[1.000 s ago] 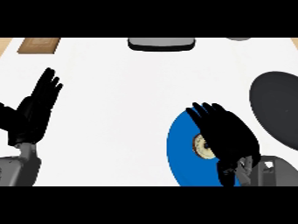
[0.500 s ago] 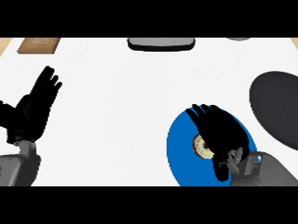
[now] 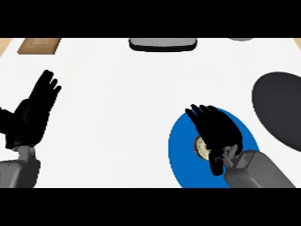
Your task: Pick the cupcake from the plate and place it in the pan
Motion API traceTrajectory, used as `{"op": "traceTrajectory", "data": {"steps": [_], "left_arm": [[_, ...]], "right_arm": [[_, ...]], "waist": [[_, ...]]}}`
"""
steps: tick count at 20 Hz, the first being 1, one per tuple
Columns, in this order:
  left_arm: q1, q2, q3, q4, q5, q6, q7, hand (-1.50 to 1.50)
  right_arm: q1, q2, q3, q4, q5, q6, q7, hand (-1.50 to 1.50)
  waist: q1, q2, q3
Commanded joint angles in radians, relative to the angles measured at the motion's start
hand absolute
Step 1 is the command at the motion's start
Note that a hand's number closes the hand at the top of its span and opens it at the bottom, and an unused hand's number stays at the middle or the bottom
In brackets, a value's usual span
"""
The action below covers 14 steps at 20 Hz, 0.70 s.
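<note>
A blue plate (image 3: 182,152) lies at the front right of the white counter. The cupcake (image 3: 201,148) sits on it, mostly hidden; only a pale sliver shows at the left of my right hand (image 3: 214,130). That hand hovers over the cupcake, fingers extended forward and slightly bent, not closed round it. The dark pan (image 3: 289,110) lies at the right edge, to the right of the plate. My left hand (image 3: 32,110) rests open at the left, fingers up.
A grey tray-like object (image 3: 162,44) sits at the counter's far edge in the middle. A wooden board (image 3: 39,45) lies at the far left corner. White counter (image 3: 126,97) stretches between the hands.
My right hand has moved slightly left over the plate, keeping above the cupcake. The left hand has hardly moved.
</note>
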Motion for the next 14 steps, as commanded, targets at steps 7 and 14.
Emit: {"op": "traceTrajectory", "data": {"steps": [7, 14], "left_arm": [[0.009, -0.064, -0.036, -0.025, -0.061, 0.034, 0.006, 0.0], [0.007, -0.038, 0.032, 0.028, -0.037, -0.029, -0.043, 0.0]], "right_arm": [[-0.065, 0.082, 0.016, 0.289, 0.127, -0.163, -0.22, 1.5], [0.055, 0.031, -0.027, 0.167, 0.161, -0.157, -0.326, 1.5]], "waist": [[0.006, 0.001, 0.0], [-0.002, 0.0, 0.0]]}}
